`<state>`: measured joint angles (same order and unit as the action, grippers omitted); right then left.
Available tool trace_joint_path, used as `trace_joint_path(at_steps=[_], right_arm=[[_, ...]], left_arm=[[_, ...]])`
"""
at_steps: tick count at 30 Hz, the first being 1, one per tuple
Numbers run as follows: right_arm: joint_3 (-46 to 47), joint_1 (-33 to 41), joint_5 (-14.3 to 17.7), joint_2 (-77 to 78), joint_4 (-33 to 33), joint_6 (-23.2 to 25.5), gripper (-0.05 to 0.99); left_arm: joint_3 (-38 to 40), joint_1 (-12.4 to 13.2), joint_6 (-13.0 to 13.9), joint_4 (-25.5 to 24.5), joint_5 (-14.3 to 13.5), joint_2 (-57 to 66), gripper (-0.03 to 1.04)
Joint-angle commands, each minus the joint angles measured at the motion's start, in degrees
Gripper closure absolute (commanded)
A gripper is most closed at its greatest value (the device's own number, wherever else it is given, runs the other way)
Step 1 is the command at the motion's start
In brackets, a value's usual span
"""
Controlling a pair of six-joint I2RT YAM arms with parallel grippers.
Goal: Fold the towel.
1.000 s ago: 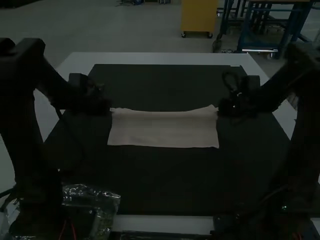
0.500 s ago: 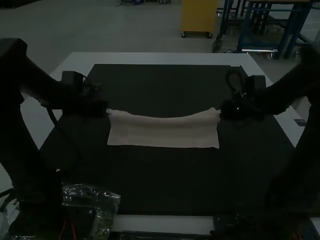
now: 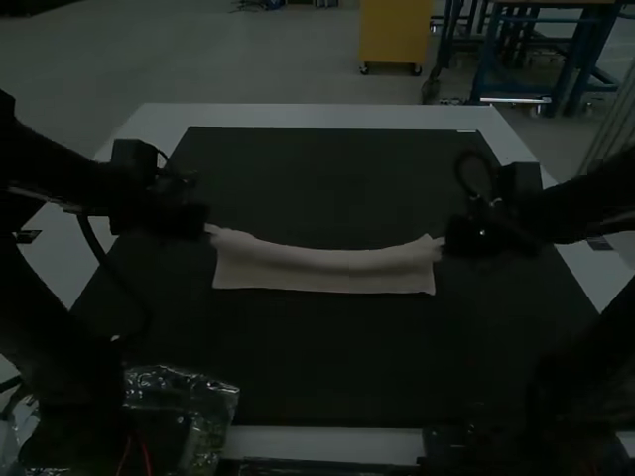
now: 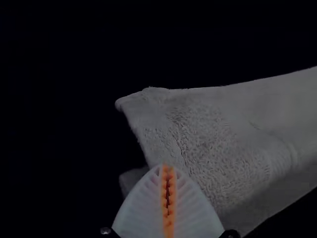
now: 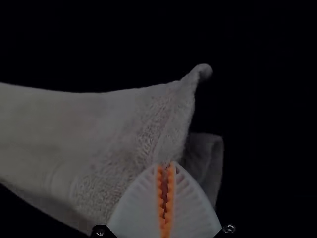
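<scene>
The left gripper [image 3: 207, 228] is at the pale towel's left end in the high view, and the right gripper [image 3: 442, 244] at its right end. The towel [image 3: 322, 270] lies as a wide strip across the dark mat, its far edge raised at both ends and sagging between them. In the left wrist view the left gripper [image 4: 168, 167] is shut on the towel [image 4: 213, 144] near a corner. The right wrist view has the right gripper [image 5: 165, 164] shut on the towel [image 5: 114, 134] near the opposite corner.
A dark mat [image 3: 327, 367] covers most of the white table [image 3: 327, 441]. At the near left, beside the left arm's base, lies a clear plastic bag [image 3: 203, 426] with something inside.
Both grippers have come nearer to the table's near side and spread slightly apart, drawing the towel's far edge along. That edge sags more, and the visible strip is narrower; its near edge has stayed put.
</scene>
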<state>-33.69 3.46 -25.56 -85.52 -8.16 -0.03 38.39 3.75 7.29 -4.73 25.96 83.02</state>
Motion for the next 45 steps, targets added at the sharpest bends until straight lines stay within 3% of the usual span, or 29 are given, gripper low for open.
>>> trace_joint_path(at_steps=[1, 8, 9, 12, 14, 15, 16, 18, 24, 32, 45], right_arm=[[1.0, -0.83, -1.6, 3.43, 0.87, -0.49, 0.96], [4.86, -0.83, -1.51, 5.36, 0.96, -0.32, 0.95], [5.39, -0.83, -1.24, 5.36, 0.69, -0.32, 0.92], [6.8, -0.83, 0.34, 5.36, -0.63, -0.32, 0.67], [7.33, -0.83, 1.3, 5.36, -1.94, -0.32, 0.48], [7.24, -0.83, 1.66, 5.27, -2.21, -0.32, 0.33], [7.06, -0.83, 1.83, 5.27, -2.3, -0.32, 0.17], [6.8, -0.83, 1.66, 5.27, -2.73, -0.49, 0.03], [4.6, -0.3, -0.45, 5.27, -2.73, -1.02, 0.03], [2.67, 0.75, -0.28, 0.09, -3.0, -1.55, 0.03], [1.44, 2.69, 0.25, -9.76, -8.1, -2.08, 0.03]], left_arm=[[-1.13, 0.73, 1.06, -0.63, 0.06, -3.57, 0.98], [-4.2, 0.38, 0.97, -1.77, -1.87, -7.09, 0.98], [-4.55, 0.29, 1.06, -1.95, -1.96, -7.09, 0.92], [-6.05, 0.29, 1.76, -1.6, -4.07, -7.09, 0.65], [-7.28, 0.29, 2.29, -0.01, -5.65, -7.09, 0.31], [-7.98, 0.29, 2.73, 1.13, -6.71, -7.17, 0.15], [-8.33, 0.56, 2.99, 2.1, -7.32, -7.26, 0.06], [-8.6, 0.82, 2.64, 3.85, -7.41, -7.79, 0.04], [-8.07, 3.99, -3.25, 12.55, -7.41, -11.04, 0.04], [-6.58, 3.28, -6.59, 12.99, -6.71, -10.95, 0.04], [-7.01, 3.28, -8.26, 13.26, -4.77, -11.04, 0.04]])
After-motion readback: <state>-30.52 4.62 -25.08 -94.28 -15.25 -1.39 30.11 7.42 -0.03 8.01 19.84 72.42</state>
